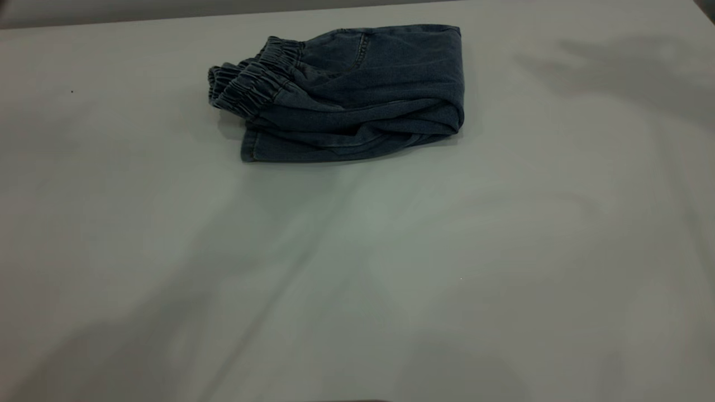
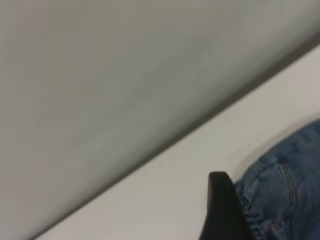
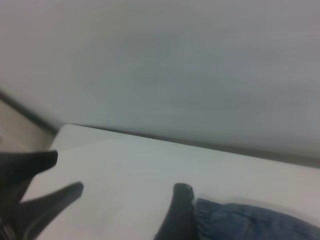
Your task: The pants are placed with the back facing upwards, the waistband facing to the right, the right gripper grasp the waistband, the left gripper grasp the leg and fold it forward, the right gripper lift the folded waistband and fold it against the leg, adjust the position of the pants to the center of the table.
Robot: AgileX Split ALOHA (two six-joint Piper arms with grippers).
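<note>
Pants [image 1: 357,95] lie folded at table's [image 1: 357,279] twelve o'clock, waistband [image 1: 251,84] toward nine. My grippers' openings: cannot tell. Judged next: drag the bundle toward centre.

large plain pale-grey smooth table [image 1: 357,279], spreading across the whole exterior view. lying directly on it toward twelve o'clock: small folded blue faded-denim pants [image 1: 357,95], gathered elastic waistband [image 1: 251,84] at the bundle's nine o'clock end, folded edge at three o'clock.
</note>
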